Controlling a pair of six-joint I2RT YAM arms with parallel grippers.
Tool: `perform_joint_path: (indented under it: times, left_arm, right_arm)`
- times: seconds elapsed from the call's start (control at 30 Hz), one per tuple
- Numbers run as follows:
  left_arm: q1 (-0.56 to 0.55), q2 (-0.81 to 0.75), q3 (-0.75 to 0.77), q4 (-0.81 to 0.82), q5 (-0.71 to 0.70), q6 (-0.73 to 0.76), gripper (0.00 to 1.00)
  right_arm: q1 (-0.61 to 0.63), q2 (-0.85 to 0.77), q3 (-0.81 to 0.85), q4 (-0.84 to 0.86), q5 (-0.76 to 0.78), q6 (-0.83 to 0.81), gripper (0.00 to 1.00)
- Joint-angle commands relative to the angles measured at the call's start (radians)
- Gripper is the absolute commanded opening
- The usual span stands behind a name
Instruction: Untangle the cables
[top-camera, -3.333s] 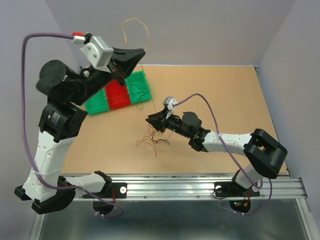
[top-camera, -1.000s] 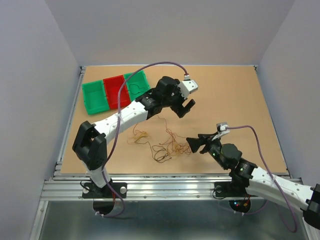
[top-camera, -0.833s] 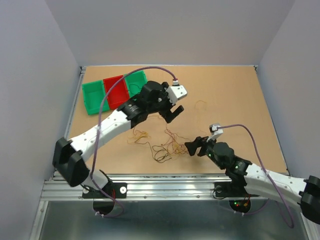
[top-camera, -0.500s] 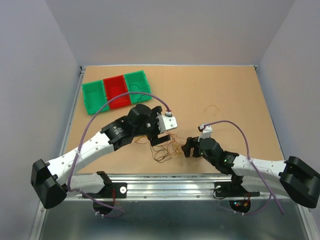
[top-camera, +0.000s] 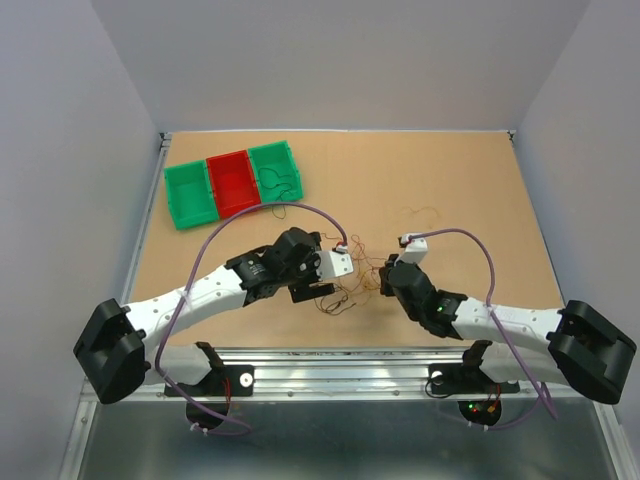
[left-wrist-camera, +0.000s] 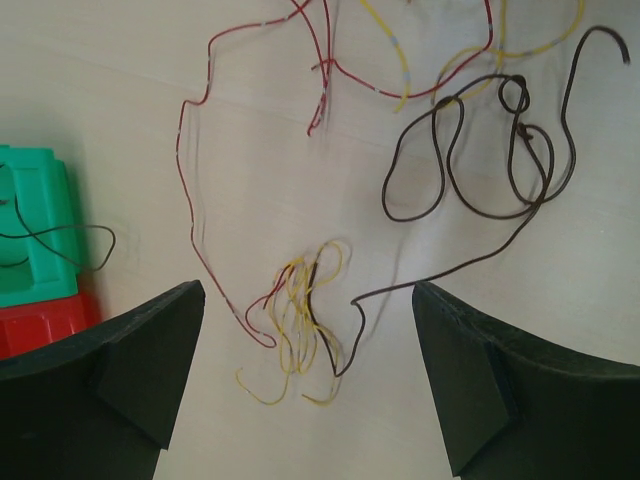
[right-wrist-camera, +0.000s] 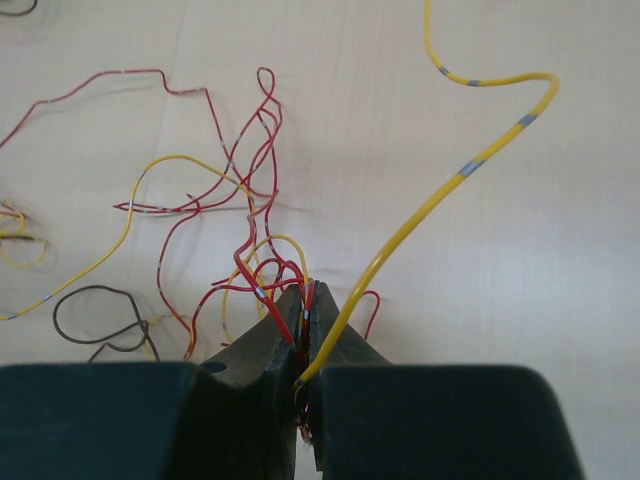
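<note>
The cables (top-camera: 352, 288) lie as a loose tangle of thin red, yellow and dark brown wires on the tan table between my two grippers. My left gripper (top-camera: 312, 290) hangs open over a small yellow-red-brown clump (left-wrist-camera: 300, 322), its fingers (left-wrist-camera: 110, 370) wide on either side and not touching it. Dark brown loops (left-wrist-camera: 480, 150) and a long red strand (left-wrist-camera: 195, 150) spread beyond. My right gripper (right-wrist-camera: 308, 296) is shut on a bundle of red wires (right-wrist-camera: 255, 270) and one yellow wire (right-wrist-camera: 470, 165) that arcs up and away to the right.
A row of green, red and green bins (top-camera: 235, 180) stands at the back left, with a dark wire (top-camera: 280, 182) in the right green bin. A single thin wire (top-camera: 425, 212) lies alone right of centre. Thick lilac cables (top-camera: 470, 240) loop over both arms.
Both arms have swung in and down to the tangle. The right gripper, open a moment ago, has shut on red and yellow wires. The left gripper has opened, now low over the small clump.
</note>
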Motion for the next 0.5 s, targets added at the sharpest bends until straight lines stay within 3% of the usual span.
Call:
perform_joint_path:
  times: [0.0, 0.37, 0.47]
  left_arm:
    - [-0.005, 0.018, -0.029, 0.065, -0.056, 0.021, 0.96]
    - [-0.007, 0.099, -0.065, 0.165, -0.040, 0.128, 0.96]
    - [-0.007, 0.128, -0.058, 0.186, -0.024, 0.173, 0.92]
  right_arm:
    - [-0.019, -0.007, 0.078, -0.020, 0.133, 0.001, 0.01]
    - [-0.021, -0.031, 0.083, -0.023, 0.096, -0.009, 0.01]
    - [-0.021, -0.053, 0.074, -0.024, 0.085, -0.009, 0.01]
